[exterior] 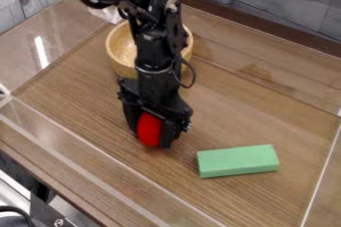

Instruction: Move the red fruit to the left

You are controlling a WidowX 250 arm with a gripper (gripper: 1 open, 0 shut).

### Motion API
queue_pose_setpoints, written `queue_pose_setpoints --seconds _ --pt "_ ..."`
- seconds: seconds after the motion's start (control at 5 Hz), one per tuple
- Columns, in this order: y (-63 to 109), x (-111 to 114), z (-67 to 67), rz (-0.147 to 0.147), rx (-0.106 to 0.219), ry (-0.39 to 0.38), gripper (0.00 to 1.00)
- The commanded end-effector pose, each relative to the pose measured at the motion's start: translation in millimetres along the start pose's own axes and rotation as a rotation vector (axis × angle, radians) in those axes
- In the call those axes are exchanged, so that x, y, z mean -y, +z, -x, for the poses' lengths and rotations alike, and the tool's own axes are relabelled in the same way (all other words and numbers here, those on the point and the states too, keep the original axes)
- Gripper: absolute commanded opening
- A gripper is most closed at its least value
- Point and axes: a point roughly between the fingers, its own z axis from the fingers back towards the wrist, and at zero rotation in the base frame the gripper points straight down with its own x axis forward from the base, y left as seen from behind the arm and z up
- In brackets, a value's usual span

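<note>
The red fruit is a small bright red rounded toy resting on the wooden table, near its middle. My black gripper comes straight down over it, with a finger on each side of the fruit, closed against it. The arm hides the fruit's green top. The fruit sits at table level.
A round wooden bowl stands behind the arm at the back left. A green rectangular block lies to the right front. Clear plastic walls rim the table on the left and front.
</note>
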Motion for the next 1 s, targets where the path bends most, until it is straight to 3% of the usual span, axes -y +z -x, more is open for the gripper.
queue_pose_setpoints --seconds 0.0,0.2,0.4,0.6,0.8 --pt "27.3 0 -3.1 0.009 0.063 0.04 0.0" --pt "51.2 -11 -3.3 0.013 0.088 0.05 0.0" --pt "80.2 -41 -5.7 0.01 0.123 0.101 0.0" --pt "89.3 -82 -10.5 -0.005 0.137 0.222 0.0" --pt "78.7 -117 -13.7 -0.026 0.126 0.313 0.0"
